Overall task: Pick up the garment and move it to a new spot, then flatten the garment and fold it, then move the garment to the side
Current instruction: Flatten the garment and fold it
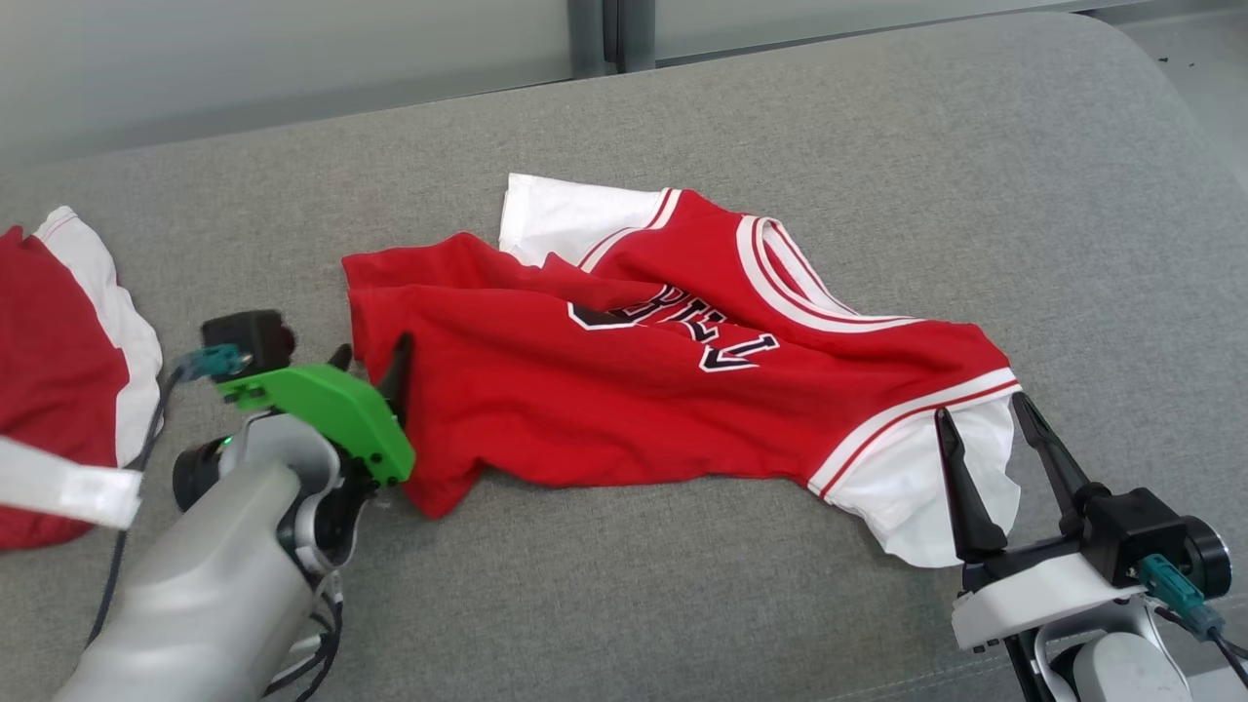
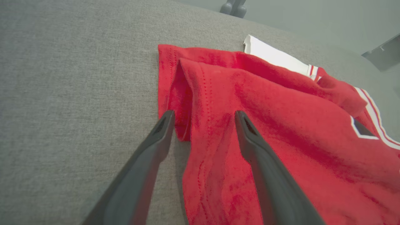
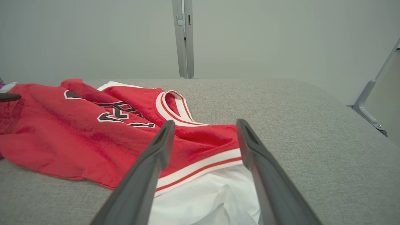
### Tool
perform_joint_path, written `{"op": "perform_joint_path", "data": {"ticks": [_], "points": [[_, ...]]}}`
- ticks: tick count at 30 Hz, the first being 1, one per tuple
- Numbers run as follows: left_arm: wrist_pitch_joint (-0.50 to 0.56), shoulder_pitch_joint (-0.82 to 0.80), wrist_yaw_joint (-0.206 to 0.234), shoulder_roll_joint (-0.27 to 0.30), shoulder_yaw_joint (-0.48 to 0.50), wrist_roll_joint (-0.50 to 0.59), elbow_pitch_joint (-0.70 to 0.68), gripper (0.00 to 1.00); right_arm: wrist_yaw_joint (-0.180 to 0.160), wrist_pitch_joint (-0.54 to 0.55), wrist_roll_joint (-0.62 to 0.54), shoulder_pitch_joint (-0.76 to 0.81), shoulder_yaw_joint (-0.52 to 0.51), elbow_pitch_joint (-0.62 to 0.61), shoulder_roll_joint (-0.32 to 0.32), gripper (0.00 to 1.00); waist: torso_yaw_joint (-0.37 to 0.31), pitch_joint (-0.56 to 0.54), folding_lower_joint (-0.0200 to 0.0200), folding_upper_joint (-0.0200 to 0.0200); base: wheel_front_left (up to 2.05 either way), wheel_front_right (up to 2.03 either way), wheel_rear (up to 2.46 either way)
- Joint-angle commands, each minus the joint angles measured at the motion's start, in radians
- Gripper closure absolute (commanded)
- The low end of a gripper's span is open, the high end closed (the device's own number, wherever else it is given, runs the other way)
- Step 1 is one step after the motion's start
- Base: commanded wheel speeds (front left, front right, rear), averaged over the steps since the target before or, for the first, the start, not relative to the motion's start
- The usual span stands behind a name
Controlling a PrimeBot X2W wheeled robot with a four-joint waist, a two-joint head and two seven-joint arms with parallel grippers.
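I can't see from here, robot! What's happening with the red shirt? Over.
Left gripper open, straddling red shirt's edge. Right gripper open over white sleeve. Shirt lying rumpled on grey cushion. Other red garment far left, apart.

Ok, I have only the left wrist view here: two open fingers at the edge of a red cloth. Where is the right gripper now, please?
Observer: The right gripper is at the other end of the jersey, over its white sleeve.
Operator: Does it hold the sleeve?
Observer: Not yet. In the right wrist view its fingers stand apart, with the sleeve between them.
Operator: Is another thing near?
Observer: Yes, a second red-and-white garment lies at the left edge of the head view, apart from the jersey.
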Motion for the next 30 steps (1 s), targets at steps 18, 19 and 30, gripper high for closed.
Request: {"op": "perform_joint_path", "data": {"ticks": [18, 19, 30], "points": [[-0.092, 0.404, 0.111, 0.148, 0.069, -0.142, -0.533, 0.0, 0.0, -0.003, -0.007, 0.005, -0.006, -0.004, -0.005, 0.0, 0.047, -0.003, 0.0, 0.0, 0.0, 0.0, 0.0], [-0.084, 0.412, 0.108, 0.152, 0.069, -0.145, -0.55, 0.0, 0.0, -0.003, -0.006, 0.006, -0.007, -0.005, -0.007, 0.0, 0.047, -0.003, 0.0, 0.0, 0.0, 0.0, 0.0], [-0.035, 0.398, 0.105, 0.163, 0.051, -0.151, -0.548, 0.0, 0.0, -0.003, 0.0, 0.006, -0.005, 0.0, 0.0, 0.0, 0.027, 0.006, 0.0, 0.0, 0.0, 0.0, 0.0]]}}
